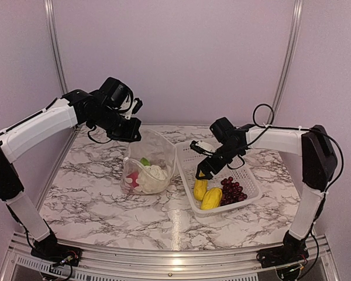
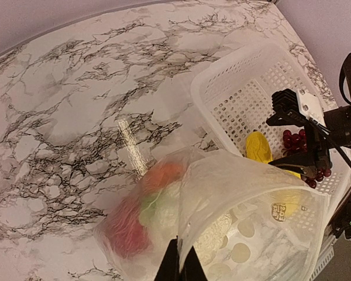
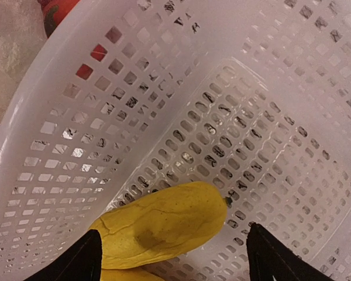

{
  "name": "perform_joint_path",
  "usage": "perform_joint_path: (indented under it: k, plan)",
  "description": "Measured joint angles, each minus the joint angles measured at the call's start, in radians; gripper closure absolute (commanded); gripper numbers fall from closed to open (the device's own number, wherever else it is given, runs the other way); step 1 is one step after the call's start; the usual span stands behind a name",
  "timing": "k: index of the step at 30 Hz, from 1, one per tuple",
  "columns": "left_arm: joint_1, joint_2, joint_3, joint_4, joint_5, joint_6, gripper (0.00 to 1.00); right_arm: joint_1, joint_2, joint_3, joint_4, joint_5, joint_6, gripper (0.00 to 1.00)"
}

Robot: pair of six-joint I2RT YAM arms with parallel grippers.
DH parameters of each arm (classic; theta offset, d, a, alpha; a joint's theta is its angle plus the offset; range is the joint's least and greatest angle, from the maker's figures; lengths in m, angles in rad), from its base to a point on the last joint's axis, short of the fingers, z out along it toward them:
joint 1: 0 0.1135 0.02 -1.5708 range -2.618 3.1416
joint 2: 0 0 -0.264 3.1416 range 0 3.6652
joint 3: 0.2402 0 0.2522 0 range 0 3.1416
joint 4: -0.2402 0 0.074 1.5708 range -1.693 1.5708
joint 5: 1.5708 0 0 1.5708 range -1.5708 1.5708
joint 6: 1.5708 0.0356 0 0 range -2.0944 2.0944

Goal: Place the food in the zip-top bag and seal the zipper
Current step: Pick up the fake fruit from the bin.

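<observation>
Left gripper (image 1: 133, 133): clenched on the rim of the zip-top bag (image 1: 149, 164); in the left wrist view its fingertips (image 2: 180, 264) pinch the film at the mouth edge, and the bag hangs open directly below and ahead of them, its base resting on the table (image 1: 93, 193).

Bag handling: thin, floppy, light and slick film; it holds no shape of its own, so judge the mouth to collapse if the pinch is let go. Take hold at the mouth edge only; the zipper cannot be told apart from the rim in these views.

Contents under the left gripper: cauliflower (image 1: 157, 172), red piece (image 1: 131, 179) and orange pumpkin (image 2: 164, 172), all inside the bag; they look light, rigid and smooth.

Basket (image 1: 219, 212): just beside the bag, under the right gripper (image 1: 200, 174); it holds two yellow pieces (image 1: 206, 193) and the grapes (image 1: 233, 190).

Right gripper: released; in the right wrist view both fingers (image 3: 82, 257) stand wide apart, with the upper yellow piece (image 3: 164, 222) below and between them, not clasped; contact cannot be told.

Yellow piece handling: elongated, hard-looking and glossy; judged likely to slip or roll; grip across the narrow waist, at mid-length, jaws square to the long axis.

Grapes: beyond the yellow pieces from the jaws; knobbly cluster; judged to offer a surer hold.
</observation>
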Motion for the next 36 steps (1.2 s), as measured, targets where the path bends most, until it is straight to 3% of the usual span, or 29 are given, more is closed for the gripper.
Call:
perform_joint_path:
  k: [10, 14, 18, 19, 24, 28, 36]
  plan:
    - [0.000, -0.001, -0.010, 0.001, 0.001, -0.022, 1.00, 0.000, 0.096, 0.013, 0.014, -0.026, 0.142, 0.30]
    - [0.000, -0.001, -0.013, 0.001, 0.002, -0.025, 1.00, 0.000, 0.143, 0.028, 0.016, -0.050, 0.181, 0.50]
    - [0.000, -0.001, -0.013, 0.002, 0.002, -0.026, 1.00, -0.001, 0.147, 0.047, 0.029, -0.068, 0.214, 0.85]
    - [0.000, -0.001, -0.013, 0.002, 0.003, -0.026, 1.00, -0.001, 0.147, 0.050, 0.031, -0.068, 0.217, 0.88]
    - [0.000, -0.001, -0.013, 0.005, 0.013, -0.032, 1.00, -0.008, 0.145, 0.083, 0.028, -0.066, 0.226, 0.97]
    - [0.000, 0.000, -0.013, 0.011, 0.027, -0.042, 1.00, -0.041, 0.113, 0.104, 0.030, -0.098, 0.211, 0.99]
    - [0.000, 0.025, -0.013, 0.035, 0.043, -0.047, 1.00, -0.094, -0.143, 0.108, 0.151, -0.283, 0.170, 0.99]
